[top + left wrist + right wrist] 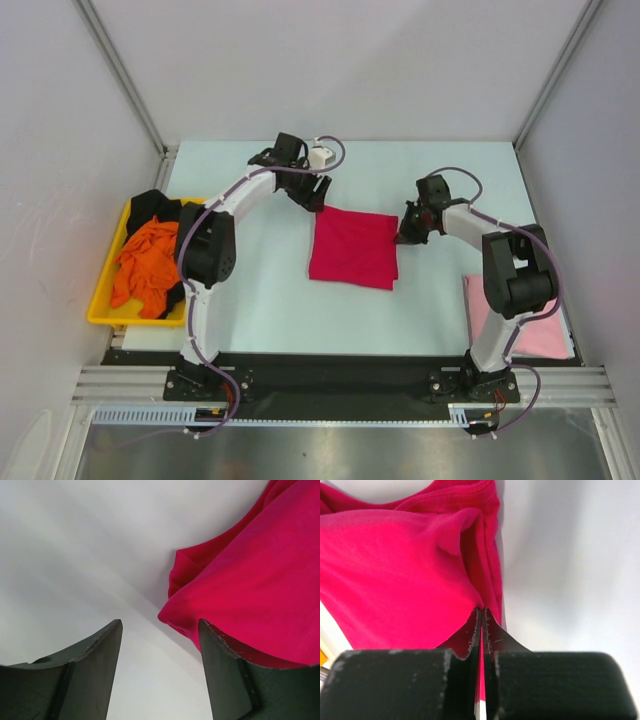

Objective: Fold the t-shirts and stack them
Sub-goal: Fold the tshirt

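The crimson red t-shirt (352, 247) lies folded into a rectangle in the middle of the table. My right gripper (405, 236) is shut on its right edge, with red cloth (410, 570) pinched between the fingers. My left gripper (318, 196) is open and empty just off the shirt's far left corner, which shows in the left wrist view (260, 580). The orange t-shirt (147, 262) and the black t-shirt (155, 207) lie crumpled in the yellow tray. The pale pink t-shirt (545, 330) lies folded at the near right, partly hidden by the right arm.
The yellow plastic tray (98, 312) stands at the table's left edge. Metal frame posts (120, 75) rise at the back corners. Both arm bases (200, 380) are bolted at the near edge.
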Available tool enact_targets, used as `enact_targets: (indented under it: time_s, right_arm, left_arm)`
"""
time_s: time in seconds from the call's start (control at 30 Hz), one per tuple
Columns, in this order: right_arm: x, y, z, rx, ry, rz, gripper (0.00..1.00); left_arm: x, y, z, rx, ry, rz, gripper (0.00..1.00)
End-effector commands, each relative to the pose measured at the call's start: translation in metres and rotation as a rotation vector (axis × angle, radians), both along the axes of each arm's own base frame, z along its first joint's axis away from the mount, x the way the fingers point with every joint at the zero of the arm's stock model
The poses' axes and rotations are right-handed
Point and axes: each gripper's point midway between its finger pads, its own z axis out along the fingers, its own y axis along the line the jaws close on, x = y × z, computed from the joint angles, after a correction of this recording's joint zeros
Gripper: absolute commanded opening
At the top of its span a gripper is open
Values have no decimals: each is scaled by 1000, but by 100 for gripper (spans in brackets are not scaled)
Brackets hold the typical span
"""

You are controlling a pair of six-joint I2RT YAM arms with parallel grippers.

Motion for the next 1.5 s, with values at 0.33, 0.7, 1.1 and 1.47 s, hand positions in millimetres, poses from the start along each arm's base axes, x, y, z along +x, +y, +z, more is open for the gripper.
enact_targets:
  time_s: [0.33, 0.7, 1.1, 1.47]
  right_arm:
    - [37, -21, 3, -36, -48, -67, 0]
    - [55, -30, 1, -92, -61, -58, 16]
    - [109, -12, 37, -38, -234, 37, 39]
    - [133, -2, 21, -19, -211, 13, 28]
  left_arm:
    - [0, -28, 2, -74, -8, -37, 70]
    - [10, -25, -8, -44, -32, -26, 61]
    - [24, -23, 1, -41, -95, -12, 56]
    - [25, -31, -22, -43, -25, -16, 43]
